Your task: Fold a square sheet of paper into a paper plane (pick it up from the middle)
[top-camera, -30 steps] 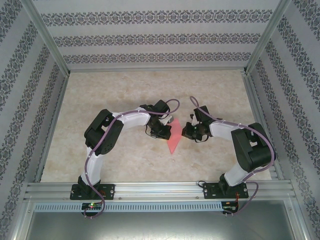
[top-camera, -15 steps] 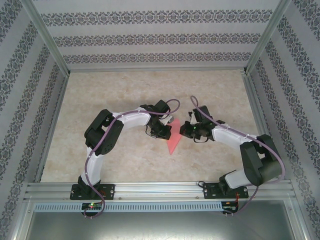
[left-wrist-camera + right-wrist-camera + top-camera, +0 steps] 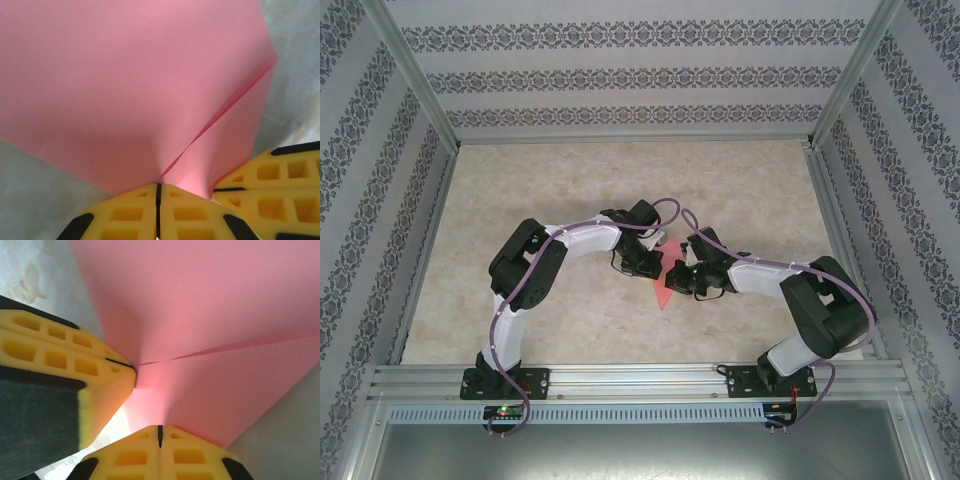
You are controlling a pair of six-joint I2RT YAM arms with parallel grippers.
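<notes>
The pink sheet [image 3: 662, 288] sits near the middle of the bench [image 3: 520, 190], just off centre toward 5 o'clock, caught between the two arms. From above, its visible part is a narrow wedge whose tip points to 6 o'clock, and a small sliver of pink shows at 12 o'clock above the two wrists. The left pincer [image 3: 658, 264] reaches the sheet from the 9 o'clock side and the right pincer [image 3: 672, 276] from the 3 o'clock side, and the two heads are very close together over the paper. In the left wrist view, the left pincer's yellow pads [image 3: 130, 215] are pressed together with only a thin dark seam between them, and the paper's edge is nipped at their tips. The sheet fans out from there toward 12 o'clock, and a folded edge runs from the pads toward 2 o'clock. The other arm's yellow fingers show at 4 o'clock in that view, just beside the same stretch of paper. In the right wrist view, the right pincer's pads [image 3: 190, 455] are likewise closed tight and press on the sheet at 6 o'clock. A layered edge runs off toward 3 o'clock, and the left arm's fingers stand at 9 o'clock with their tips against the paper. The left pincer keeps the sheet in place while the shut right one slides along it. Pale marbled bench surface shows around the paper in both wrist views. Whether the sheet rests on the bench or is lifted clear of it cannot be told.
</notes>
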